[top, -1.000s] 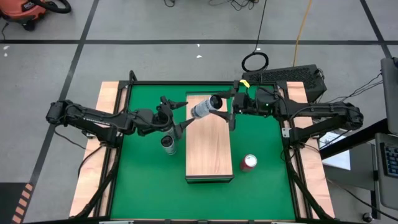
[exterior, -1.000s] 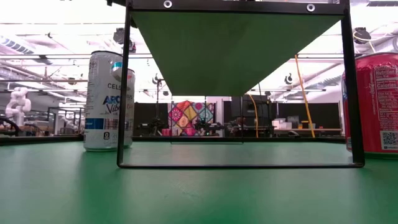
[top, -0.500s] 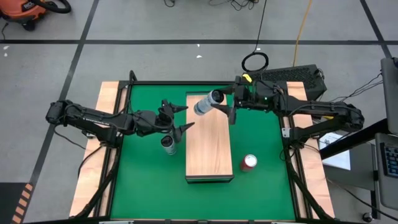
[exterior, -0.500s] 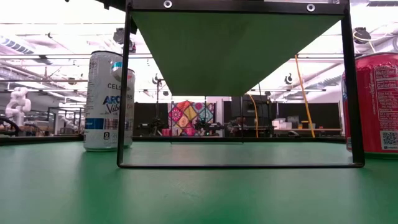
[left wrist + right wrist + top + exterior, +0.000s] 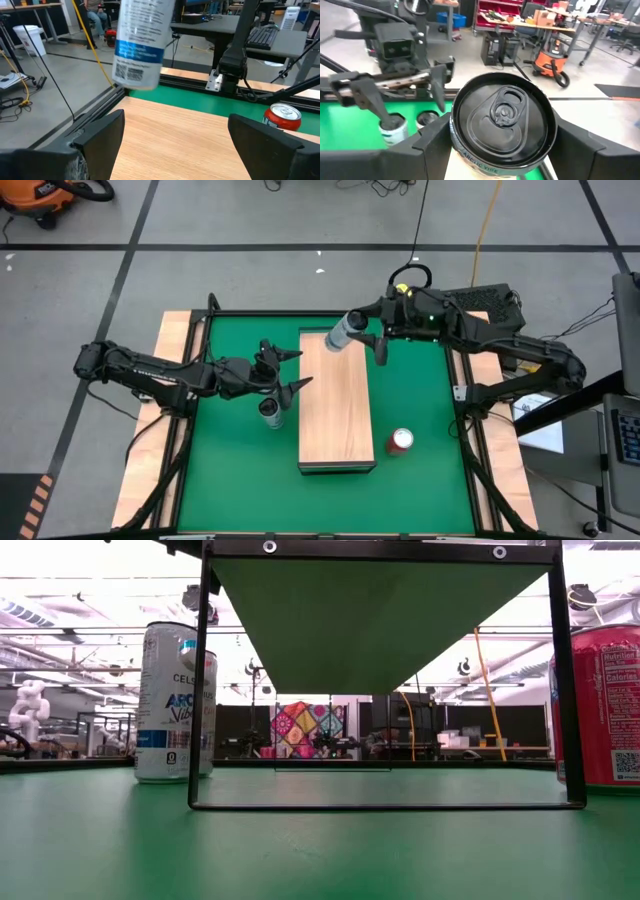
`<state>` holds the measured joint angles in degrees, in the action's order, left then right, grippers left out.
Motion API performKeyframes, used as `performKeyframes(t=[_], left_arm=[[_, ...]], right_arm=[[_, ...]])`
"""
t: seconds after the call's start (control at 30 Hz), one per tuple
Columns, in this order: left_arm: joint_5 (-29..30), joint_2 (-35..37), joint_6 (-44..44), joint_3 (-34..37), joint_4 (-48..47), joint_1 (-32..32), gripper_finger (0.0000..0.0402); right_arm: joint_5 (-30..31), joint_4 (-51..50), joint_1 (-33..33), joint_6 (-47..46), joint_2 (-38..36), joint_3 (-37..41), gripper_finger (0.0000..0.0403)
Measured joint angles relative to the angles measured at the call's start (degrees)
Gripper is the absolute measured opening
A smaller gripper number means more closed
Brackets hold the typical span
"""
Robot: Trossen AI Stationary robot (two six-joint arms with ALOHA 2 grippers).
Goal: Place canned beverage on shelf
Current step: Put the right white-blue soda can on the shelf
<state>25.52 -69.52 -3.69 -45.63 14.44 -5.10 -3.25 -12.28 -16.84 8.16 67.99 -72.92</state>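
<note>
While left fingers [image 5: 285, 370] spread, right fingers [image 5: 362, 345] pinch cylindrical can [image 5: 345, 332] over wood-grain shelf [image 5: 336, 415].

You see a glossy silver metal can with a printed white-and-blue label [image 5: 502, 122], a matt light-wood board with visible grain [image 5: 336, 415], a smooth matt green tabletop [image 5: 420, 400], and a shiny red metal can [image 5: 400, 441].

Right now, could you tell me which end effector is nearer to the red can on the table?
Neither clearly. The right end effector, shut on a silver can, is above the shelf's far end; the open left one is across the shelf from the red can.
</note>
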Motion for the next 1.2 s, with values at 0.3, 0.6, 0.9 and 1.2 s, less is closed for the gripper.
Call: performKeyframes(t=[0.3,0.6,0.9,1.2], left_arm=[[0.0,0.0,-0.1,0.0,0.0,0.3,0.0354],[-0.7,0.0,0.0,0.0,0.0,0.3,0.0354],[-1.7,0.0,0.1,0.0,-0.3,0.3,0.0354],[-1.7,0.0,-0.1,0.0,-0.6,0.3,0.0354]], right_arm=[[0.0,-5.3,-2.9,2.0,0.0,-1.8,0.0256],[-3.3,-8.7,-3.5,3.0,0.1,-1.8,0.0256],[-4.6,-9.1,-6.7,5.6,3.7,-1.8,0.0256],[-9.6,-9.1,-10.2,6.5,7.0,-1.8,0.0256]])
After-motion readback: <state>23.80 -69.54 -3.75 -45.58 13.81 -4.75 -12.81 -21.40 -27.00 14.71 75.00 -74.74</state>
